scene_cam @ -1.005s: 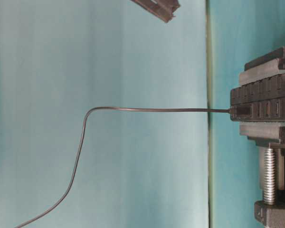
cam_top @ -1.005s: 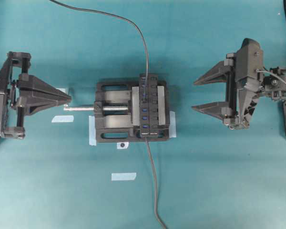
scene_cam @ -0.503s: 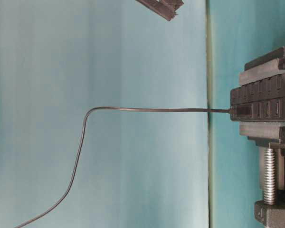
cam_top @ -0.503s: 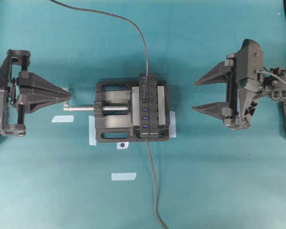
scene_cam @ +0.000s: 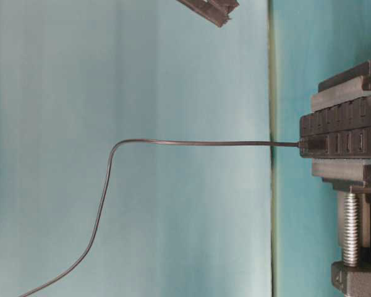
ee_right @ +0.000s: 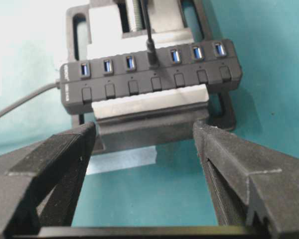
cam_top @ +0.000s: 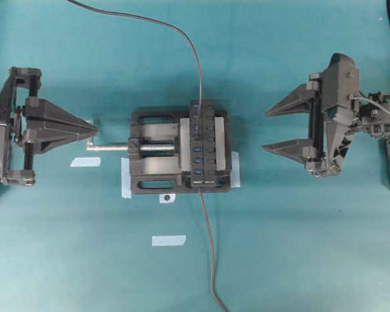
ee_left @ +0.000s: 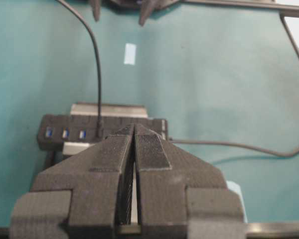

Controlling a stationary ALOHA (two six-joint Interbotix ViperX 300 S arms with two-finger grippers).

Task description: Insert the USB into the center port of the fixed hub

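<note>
The USB [ee_right: 152,50] stands plugged in the center port of the hub [ee_right: 149,79]. It looks small, rigid and light on a limp cable; grip the plug body. Left end effector [ee_left: 134,130] pressed together at 9 o'clock; right end effector [cam_top: 268,130] spread, at 3 o'clock.

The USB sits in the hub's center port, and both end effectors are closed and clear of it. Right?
Not quite. The USB is in the center port, three blue slots either side, but only the left end effector is shut. The right wrist view shows the right end effector open.
</note>
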